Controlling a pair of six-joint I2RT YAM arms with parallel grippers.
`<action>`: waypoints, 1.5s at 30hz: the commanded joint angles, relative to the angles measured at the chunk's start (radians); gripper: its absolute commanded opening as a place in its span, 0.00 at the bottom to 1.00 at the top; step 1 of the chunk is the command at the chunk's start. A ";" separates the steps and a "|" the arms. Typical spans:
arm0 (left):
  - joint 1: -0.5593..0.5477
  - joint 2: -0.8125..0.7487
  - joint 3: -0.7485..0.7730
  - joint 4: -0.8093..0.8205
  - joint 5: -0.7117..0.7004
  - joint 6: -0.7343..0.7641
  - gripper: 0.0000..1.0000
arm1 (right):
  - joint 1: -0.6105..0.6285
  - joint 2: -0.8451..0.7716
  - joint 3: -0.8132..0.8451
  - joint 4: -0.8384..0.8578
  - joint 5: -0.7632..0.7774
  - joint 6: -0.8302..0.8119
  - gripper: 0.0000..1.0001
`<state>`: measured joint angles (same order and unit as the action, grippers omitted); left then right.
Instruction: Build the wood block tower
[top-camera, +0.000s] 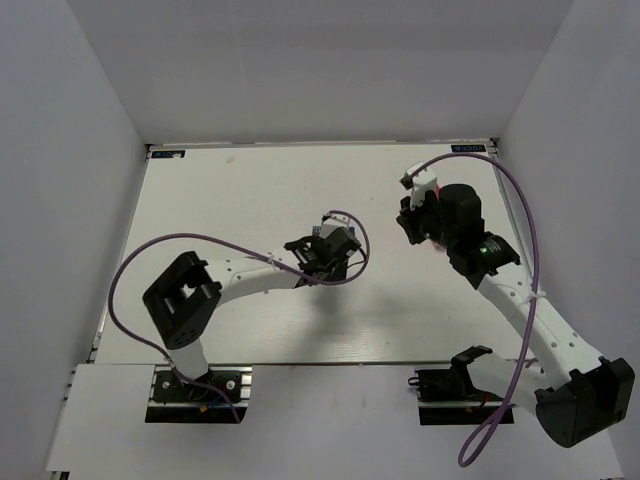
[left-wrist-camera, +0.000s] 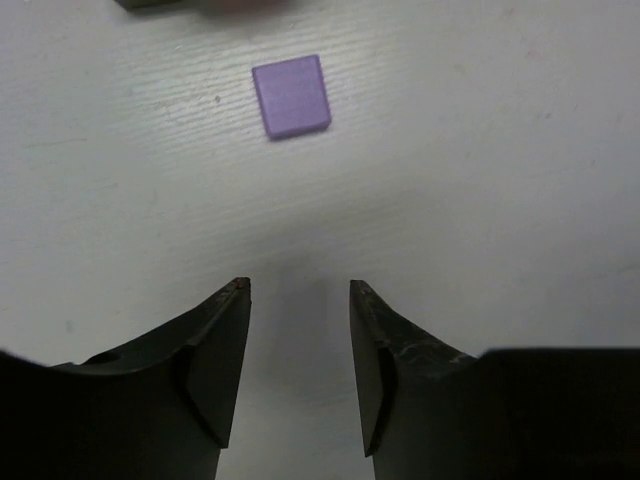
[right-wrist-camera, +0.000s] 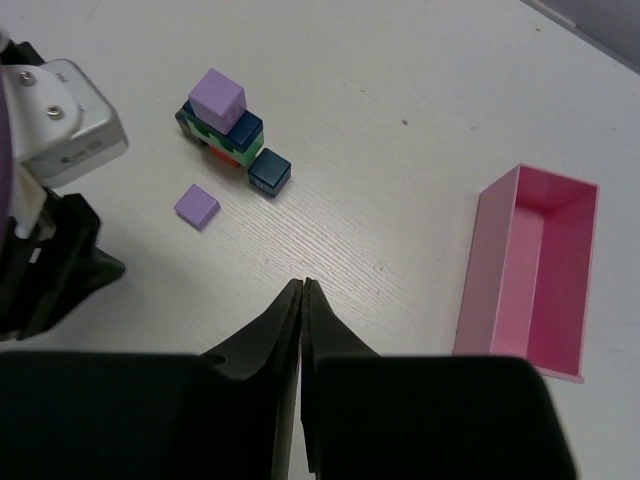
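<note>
Purple on top: the wood block tower (right-wrist-camera: 225, 130) stands on the white table (right-wrist-camera: 400, 70), with a purple cube (right-wrist-camera: 217, 97) capping dark blue, green and red pieces. The layer count is not readable. A dark blue cube (right-wrist-camera: 269, 170) sits at the tower's foot on the side toward the pink box (right-wrist-camera: 530, 265); whether they touch, cannot tell. A loose purple block (right-wrist-camera: 197, 206) lies near the tower but apart from it.

The left gripper (left-wrist-camera: 299, 290) hangs near the tower, just short of the loose block. Its jaws are parted wider than the block and hold nothing. In the left wrist view the block lies ahead of the fingertips, a little off the centre of the gap and slightly turned. The right gripper (right-wrist-camera: 302, 288) is farther from the tower, fingers pressed together with nothing between them. The pink box is well apart from the tower.

Step in hand, as I judge it: the left arm takes the loose purple block.
- Advance until the block sits centred between the fingers.
- Turn the wrist to square with its flat sides.
- Lower, then close evenly.
- Lift straight up before crossing to the tower.
- Come down on the tower from above, so the capping cube is not nudged off.
</note>
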<state>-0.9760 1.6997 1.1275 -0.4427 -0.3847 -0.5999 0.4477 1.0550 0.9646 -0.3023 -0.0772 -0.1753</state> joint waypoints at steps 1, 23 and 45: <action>-0.030 0.053 0.109 0.007 -0.083 -0.164 0.55 | -0.014 -0.041 -0.021 0.057 -0.012 0.069 0.08; -0.049 0.281 0.178 0.105 -0.339 -0.203 0.62 | -0.012 -0.142 -0.063 0.074 -0.044 0.080 0.08; -0.020 0.351 0.143 0.236 -0.384 -0.110 0.60 | -0.010 -0.145 -0.069 0.078 -0.075 0.079 0.08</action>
<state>-1.0050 2.0422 1.2758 -0.2382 -0.7467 -0.7250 0.4381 0.9264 0.8989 -0.2630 -0.1364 -0.1104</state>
